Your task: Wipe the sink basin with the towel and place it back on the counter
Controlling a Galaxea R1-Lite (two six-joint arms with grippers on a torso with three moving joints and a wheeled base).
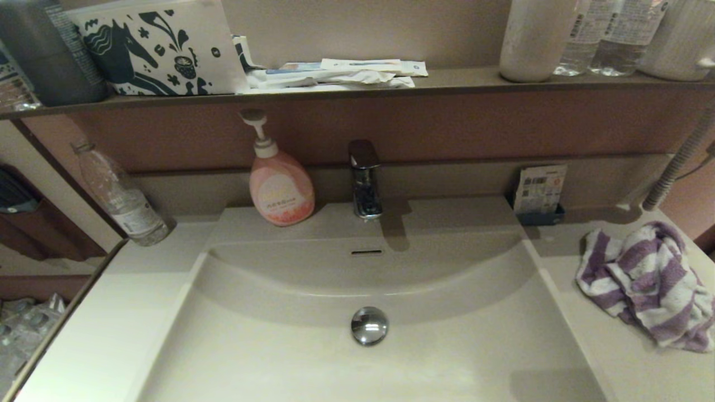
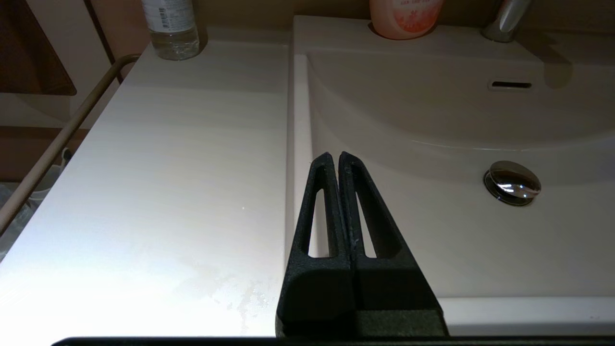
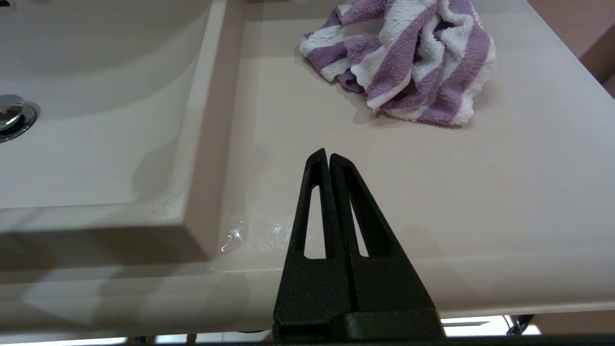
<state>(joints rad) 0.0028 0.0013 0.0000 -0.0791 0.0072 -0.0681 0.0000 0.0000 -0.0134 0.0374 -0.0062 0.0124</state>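
Note:
The purple and white striped towel (image 1: 648, 282) lies crumpled on the counter (image 1: 609, 340) to the right of the sink basin (image 1: 268, 340); it also shows in the right wrist view as the towel (image 3: 408, 57). The basin holds a chrome drain plug (image 1: 369, 325) and a slot overflow (image 1: 366, 252). My right gripper (image 3: 326, 154) is shut and empty, hovering over the counter's front edge, short of the towel. My left gripper (image 2: 335, 156) is shut and empty above the basin's left rim (image 2: 300, 144). Neither gripper appears in the head view.
A pink soap pump bottle (image 1: 279, 181) and a chrome faucet (image 1: 365, 178) stand behind the basin. A clear plastic bottle (image 1: 120, 195) sits at the back left of the counter. A small card holder (image 1: 539, 192) stands at the back right. A dark shelf (image 1: 447, 84) runs above.

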